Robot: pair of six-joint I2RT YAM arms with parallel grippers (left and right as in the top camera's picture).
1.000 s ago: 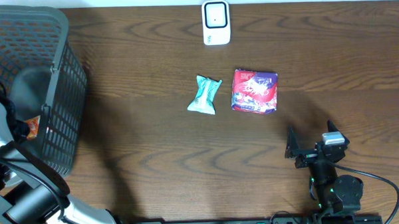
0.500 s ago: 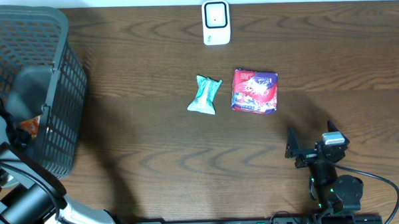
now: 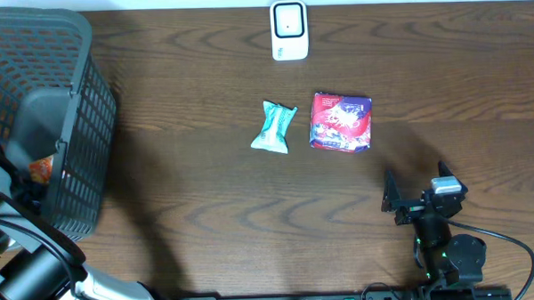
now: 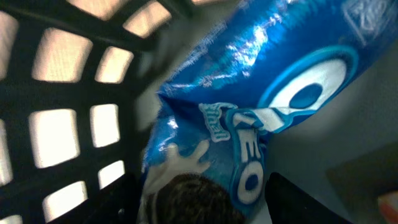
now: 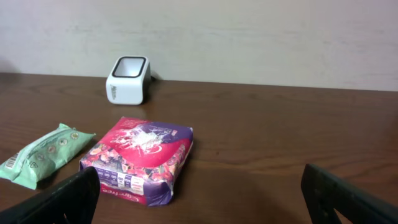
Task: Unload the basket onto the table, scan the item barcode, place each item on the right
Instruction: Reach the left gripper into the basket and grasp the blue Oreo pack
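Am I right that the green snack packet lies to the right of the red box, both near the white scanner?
Not quite: the overhead view shows the green snack packet to the left of the red box; both are near the white scanner.

The overhead camera is looking straight down on the counter (image 3: 207,214). The right wrist camera is sitting low, facing the back wall (image 5: 249,37) across the scanner (image 5: 128,79), red packet (image 5: 140,158) and green packet (image 5: 43,155), all shared with overhead. The left wrist camera is peering inside the basket (image 3: 76,85), close to a blue packet (image 4: 249,93).
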